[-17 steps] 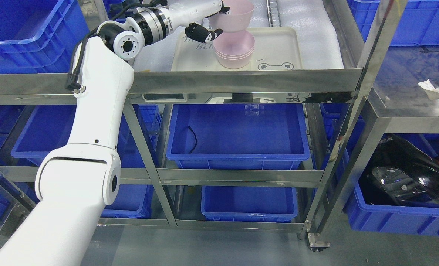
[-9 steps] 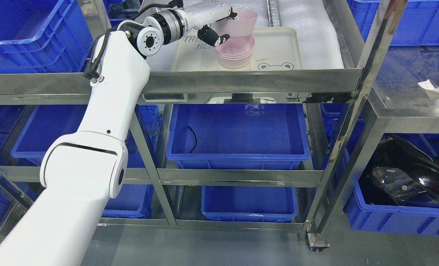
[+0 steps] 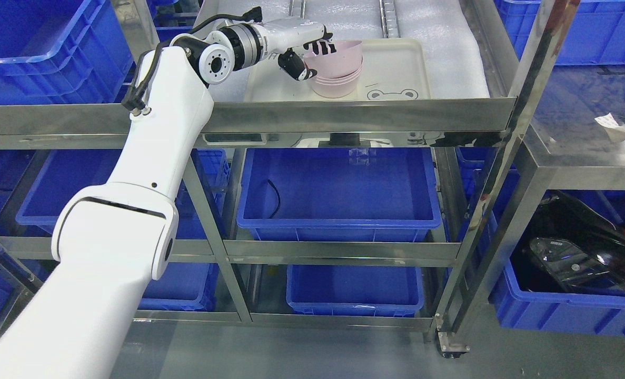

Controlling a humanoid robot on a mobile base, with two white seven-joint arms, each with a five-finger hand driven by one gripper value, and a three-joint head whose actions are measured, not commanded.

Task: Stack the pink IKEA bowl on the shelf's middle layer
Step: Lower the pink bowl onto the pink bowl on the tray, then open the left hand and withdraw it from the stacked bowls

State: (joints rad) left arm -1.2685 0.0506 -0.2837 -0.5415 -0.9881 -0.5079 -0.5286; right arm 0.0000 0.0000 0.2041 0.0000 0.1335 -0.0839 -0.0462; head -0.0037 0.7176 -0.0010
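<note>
White, glossy arm [image 3: 133,210] of thick rounded shells, split by thin dark seams. Small dark screw dots on the shells. Round white joint cap [image 3: 216,59] with a ring of little holes. Banded silver and black wrist collar [image 3: 249,39]. Black cable [image 3: 149,73] looped along the upper part, ending at black plugs. White hand [image 3: 304,50] with black fingers [image 3: 325,47].

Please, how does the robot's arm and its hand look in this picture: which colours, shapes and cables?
The left arm has smooth glossy white shells with rounded joints and thin dark seams. A black cable loops outside along its upper part. The wrist is a ribbed silver metal ring. The left hand is white, with black fingers. The right arm is not visible.
</note>
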